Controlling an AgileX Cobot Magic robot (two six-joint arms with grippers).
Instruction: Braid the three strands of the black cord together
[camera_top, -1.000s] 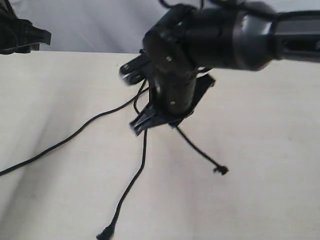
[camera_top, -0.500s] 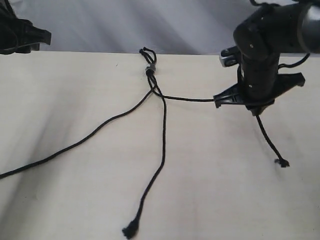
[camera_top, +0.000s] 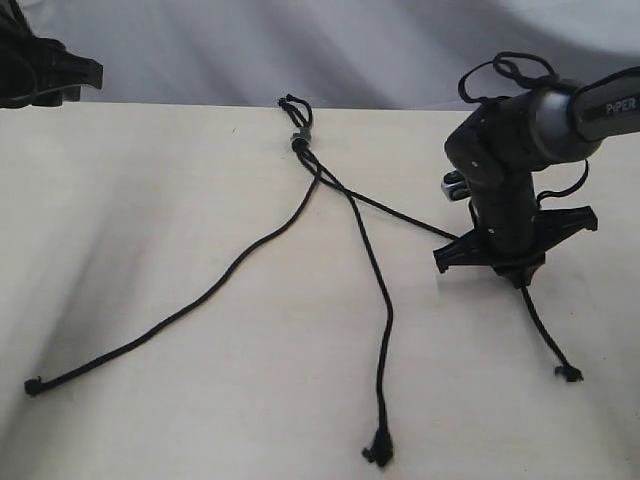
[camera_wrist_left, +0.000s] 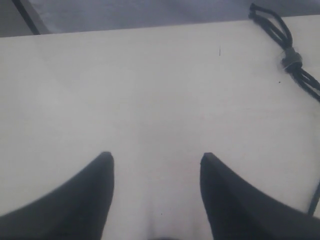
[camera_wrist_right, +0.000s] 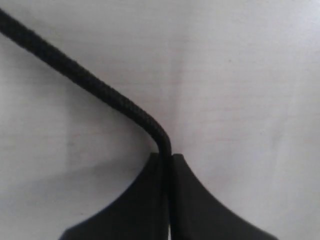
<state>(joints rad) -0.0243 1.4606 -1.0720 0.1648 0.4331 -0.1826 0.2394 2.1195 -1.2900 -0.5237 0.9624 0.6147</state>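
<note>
The black cord lies on the pale table, its grey band (camera_top: 298, 139) at the back with short loops (camera_top: 293, 104) behind it. The left strand (camera_top: 200, 292) runs to a knot at the front left. In the middle, a second strand (camera_top: 375, 275) ends in a knot (camera_top: 378, 452) at the front. The right strand (camera_top: 400, 213) leads to my right gripper (camera_top: 512, 268), which is shut on it; its tail (camera_top: 545, 338) hangs down to a knot (camera_top: 568, 373). In the right wrist view the strand (camera_wrist_right: 100, 87) enters the closed gripper (camera_wrist_right: 166, 156). My left gripper (camera_wrist_left: 156, 156) is open over bare table, with the band (camera_wrist_left: 291, 60) far off to one side.
The left arm's dark body (camera_top: 40, 70) sits at the back left corner. The right arm (camera_top: 560, 110) reaches in from the right with its glossy cables (camera_top: 505, 70) looped above it. The table's (camera_top: 150, 180) back edge runs just behind the loops.
The right gripper carried its strand from over the middle of the cord out to the right, then nearer the front. The left and middle strands slid right; their knotted ends now show.
</note>
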